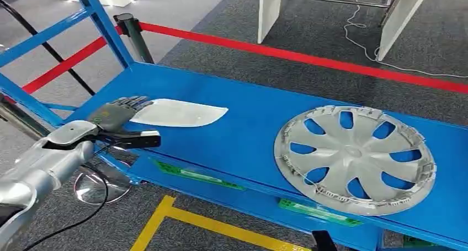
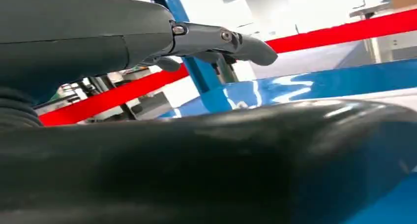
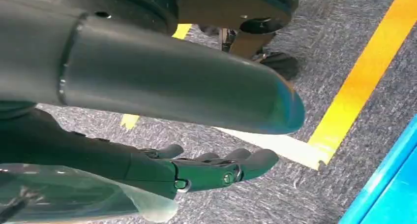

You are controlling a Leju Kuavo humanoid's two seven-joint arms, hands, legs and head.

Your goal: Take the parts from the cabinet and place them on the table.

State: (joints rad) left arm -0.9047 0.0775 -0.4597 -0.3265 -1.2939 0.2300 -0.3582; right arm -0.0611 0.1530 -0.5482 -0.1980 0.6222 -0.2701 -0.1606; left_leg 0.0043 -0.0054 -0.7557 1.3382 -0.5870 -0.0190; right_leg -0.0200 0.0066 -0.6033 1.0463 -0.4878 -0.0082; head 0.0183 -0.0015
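You've got the left hand [image 1: 118, 114] at the blue table's [image 1: 248, 124] left end, fingers apart, tips on the white part [image 1: 179, 112]. Wheel cover [image 1: 356, 158] lies flat well to its right. Right hand [image 3: 196, 170] hangs over carpet w/ fingers loosely apart, holding nothing.

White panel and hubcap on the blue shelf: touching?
Apart. Head view shows bare blue shelf plainly separating the white panel from the hubcap.

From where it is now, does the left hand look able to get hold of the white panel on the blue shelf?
Probably yes: the left hand is already at the white panel's near end, fingers over its edge, with nothing between them.
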